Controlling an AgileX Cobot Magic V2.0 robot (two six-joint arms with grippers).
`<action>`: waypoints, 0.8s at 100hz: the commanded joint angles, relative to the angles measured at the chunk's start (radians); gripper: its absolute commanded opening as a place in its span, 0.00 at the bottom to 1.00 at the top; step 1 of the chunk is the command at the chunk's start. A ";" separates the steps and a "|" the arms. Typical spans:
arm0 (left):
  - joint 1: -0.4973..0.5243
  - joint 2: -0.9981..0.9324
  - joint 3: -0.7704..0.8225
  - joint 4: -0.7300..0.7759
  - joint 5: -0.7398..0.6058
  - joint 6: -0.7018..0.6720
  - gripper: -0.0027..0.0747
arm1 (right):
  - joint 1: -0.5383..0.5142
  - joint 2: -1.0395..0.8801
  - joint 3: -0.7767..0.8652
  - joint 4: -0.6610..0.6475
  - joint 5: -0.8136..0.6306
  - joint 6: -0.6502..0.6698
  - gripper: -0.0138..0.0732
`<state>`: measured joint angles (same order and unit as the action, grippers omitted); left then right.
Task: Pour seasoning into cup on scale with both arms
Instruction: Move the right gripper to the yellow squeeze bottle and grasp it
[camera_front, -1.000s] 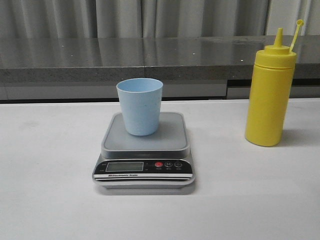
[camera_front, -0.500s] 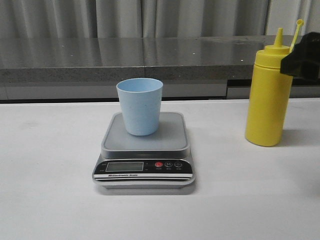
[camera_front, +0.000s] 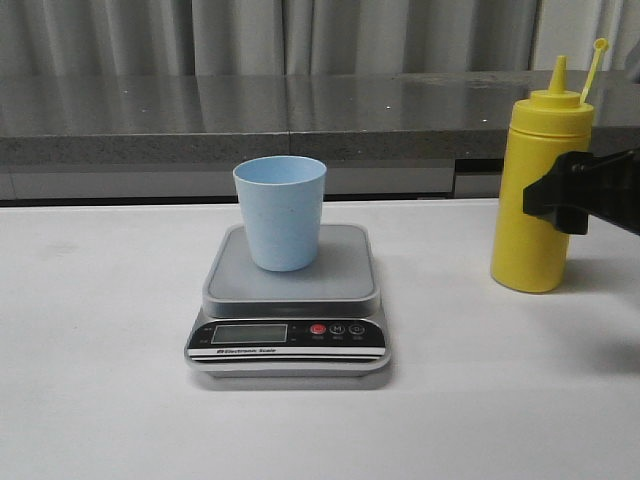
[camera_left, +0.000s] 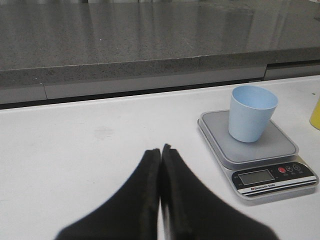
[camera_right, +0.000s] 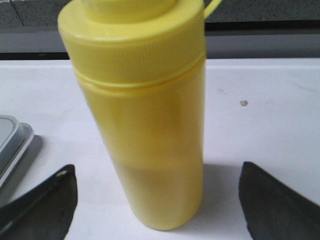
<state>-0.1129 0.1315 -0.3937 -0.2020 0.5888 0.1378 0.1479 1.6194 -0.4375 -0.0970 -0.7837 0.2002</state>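
Observation:
The pale blue cup (camera_front: 280, 210) stands upright on the steel platform of the silver scale (camera_front: 345, 285), mid-table. The yellow seasoning bottle (camera_front: 530, 240) stands upright on the table to the right, its cap hanging open beside the nozzle. My right gripper (camera_front: 562, 192) is open at the bottle's mid-height; in the right wrist view the bottle (camera_right: 145, 125) stands between the spread fingers (camera_right: 47, 202) without touching them. My left gripper (camera_left: 160, 151) is shut and empty over bare table, left of the scale (camera_left: 287, 145) and cup (camera_left: 252, 112).
A grey stone ledge (camera_front: 200, 115) runs along the back of the white table (camera_front: 100, 380), with curtains behind it. A sliver of the bottle (camera_left: 316, 114) shows at the edge of the left wrist view.
My right gripper has come in from the right edge and dropped from the bottle's shoulder to its mid-height. The cup, scale and bottle have not moved.

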 joint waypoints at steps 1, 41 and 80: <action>0.002 0.012 -0.025 -0.019 -0.080 -0.009 0.01 | 0.002 -0.002 -0.044 -0.022 -0.102 -0.001 0.90; 0.002 0.012 -0.025 -0.019 -0.080 -0.009 0.01 | 0.002 0.131 -0.151 -0.042 -0.107 -0.001 0.90; 0.002 0.012 -0.025 -0.019 -0.080 -0.009 0.01 | 0.012 0.233 -0.252 -0.062 -0.126 -0.001 0.90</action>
<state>-0.1129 0.1315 -0.3937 -0.2020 0.5888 0.1378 0.1608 1.8775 -0.6513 -0.1484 -0.8251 0.2022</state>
